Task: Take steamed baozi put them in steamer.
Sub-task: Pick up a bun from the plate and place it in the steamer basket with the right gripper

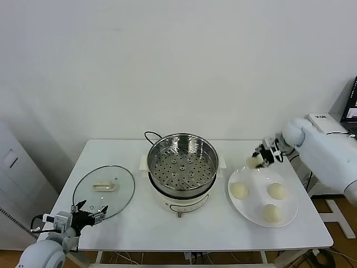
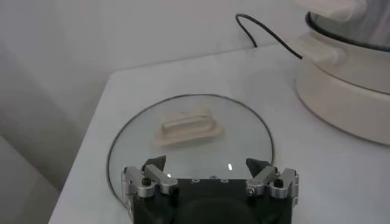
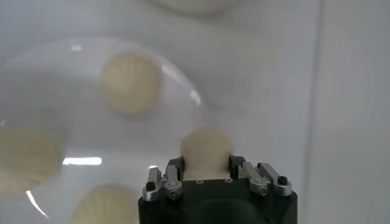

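Note:
My right gripper [image 1: 259, 159] is shut on one steamed baozi [image 1: 255, 161], a cream-white bun held just above the back-left rim of the white plate [image 1: 256, 180]. In the right wrist view that baozi [image 3: 207, 149] sits pinched between the fingers of the right gripper [image 3: 207, 163]. Three more baozi [image 1: 240, 190] [image 1: 276, 191] [image 1: 271, 213] lie on the plate. The steamer [image 1: 182, 162], a shiny perforated steel basket on a white pot base, stands to the left of the plate with nothing in it. My left gripper [image 1: 89, 214] rests open at the table's front left.
A round glass lid [image 1: 104, 188] with a cream handle lies flat on the table left of the steamer; the left gripper [image 2: 207, 165] hovers at its near edge. A black cord [image 1: 149, 135] runs behind the pot. The white table's right edge is close beside the plate.

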Robot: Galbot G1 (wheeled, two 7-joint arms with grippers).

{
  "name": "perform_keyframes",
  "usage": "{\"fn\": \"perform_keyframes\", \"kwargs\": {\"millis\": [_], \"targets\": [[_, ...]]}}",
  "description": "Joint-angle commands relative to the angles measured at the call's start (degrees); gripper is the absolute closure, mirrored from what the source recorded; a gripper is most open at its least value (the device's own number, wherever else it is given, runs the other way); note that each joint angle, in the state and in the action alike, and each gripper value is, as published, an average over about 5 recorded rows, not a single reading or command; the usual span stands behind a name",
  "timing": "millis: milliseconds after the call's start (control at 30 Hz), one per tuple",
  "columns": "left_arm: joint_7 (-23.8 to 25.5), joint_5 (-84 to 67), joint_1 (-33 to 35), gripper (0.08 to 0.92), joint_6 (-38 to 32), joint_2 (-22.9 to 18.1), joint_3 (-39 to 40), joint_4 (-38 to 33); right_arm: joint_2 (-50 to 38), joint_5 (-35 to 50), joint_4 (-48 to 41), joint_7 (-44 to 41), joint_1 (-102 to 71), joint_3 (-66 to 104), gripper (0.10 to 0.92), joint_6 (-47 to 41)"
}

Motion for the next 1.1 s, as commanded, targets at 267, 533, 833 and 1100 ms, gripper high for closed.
{"fn": "perform_keyframes", "kwargs": {"millis": [267, 533, 833, 1100], "targets": [[0.0, -0.5, 0.3, 0.177, -0.1, 0.8, 0.3, -0.2, 11.1, 7.3, 2.9, -3.3, 18.3, -11.4, 0.55, 18.6], [0.0, -0.5, 0.1, 0.177, 0.0, 1.3, 0.7, -0.2, 20.8, 2.8, 0.8, -5.5, 18.0, -11.4, 0.55, 33.2], [0.0, -0.5, 0.1, 0.177, 0.2, 1.5, 0.8, -0.3, 23.7, -8.6, 4.3, -6.6, 13.4, -8.9, 0.55, 36.6], [0.0, -0.4, 0.4, 0.177, 0.2, 1.3, 0.7, -0.6, 24.1, -24.4, 5.2, -2.7, 6.1, -3.5, 0.55, 36.6]]}}
